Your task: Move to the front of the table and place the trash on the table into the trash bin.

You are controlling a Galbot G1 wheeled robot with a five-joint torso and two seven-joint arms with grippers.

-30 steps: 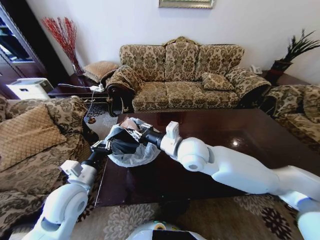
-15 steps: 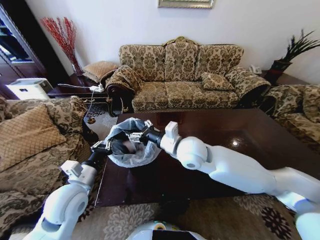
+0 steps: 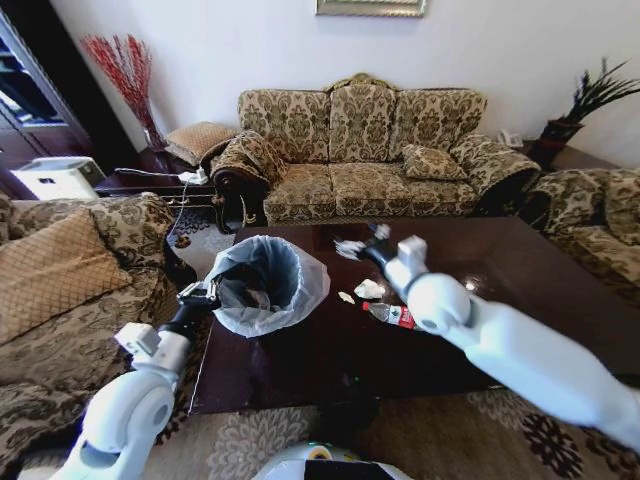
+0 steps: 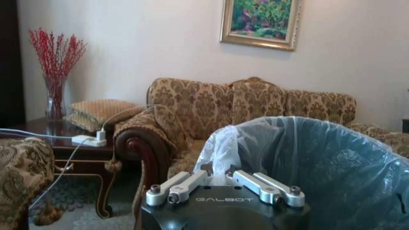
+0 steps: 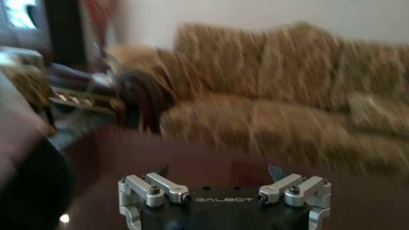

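Trash on the table: a white tissue, a small pale scrap and a red-labelled bottle lie close together near the table's middle. The bin, lined with a pale bag, sits at the table's left edge; the left gripper is clamped on its rim. The right gripper hovers above the table beyond the tissue, fingers spread and holding nothing. A sofa stands behind.
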